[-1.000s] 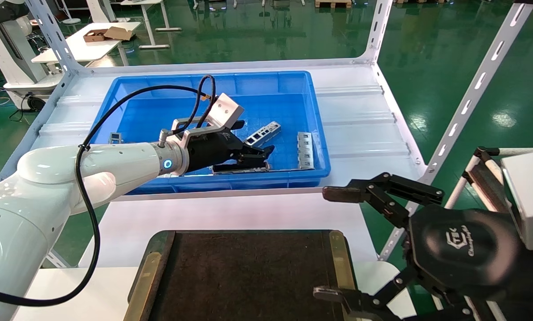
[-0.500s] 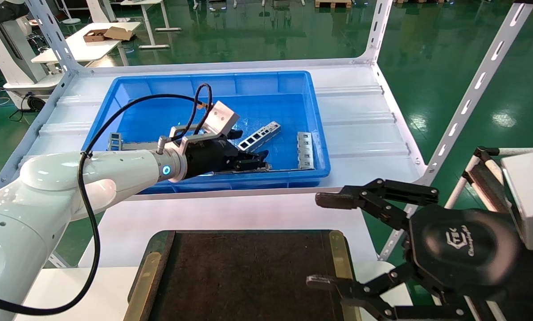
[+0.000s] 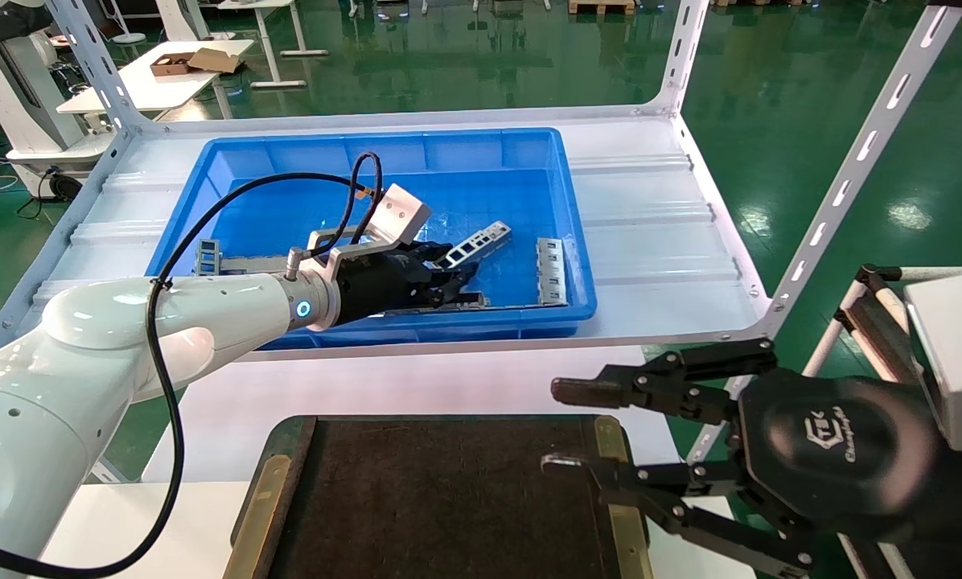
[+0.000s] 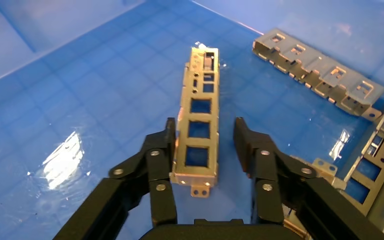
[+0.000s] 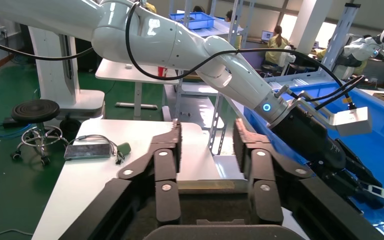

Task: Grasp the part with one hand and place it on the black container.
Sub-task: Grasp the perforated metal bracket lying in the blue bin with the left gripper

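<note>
The white surface (image 3: 650, 225) carries a big blue bin (image 3: 384, 161) toward its far edge, and the black container (image 3: 441, 498) sits at the near edge, nothing on it. Left claw (image 3: 449, 283) is down inside the bin close to its near wall, near the middle of that side. In the left wrist view the part (image 4: 198, 125) lies flat on the bin floor with its near end between the two fingers (image 4: 160, 165); one finger looks like it's touching the edge, the other sits just off it, so the claw is partly open and not clamped on anything. Another slotted strip (image 4: 320, 75) lies further along the bin floor, and a wider plate (image 4: 380, 160) sits along the bin's near wall, near its middle. Right claw (image 3: 561, 426) hovers over the container's far right corner, fingers about half open, holding nothing.
</note>
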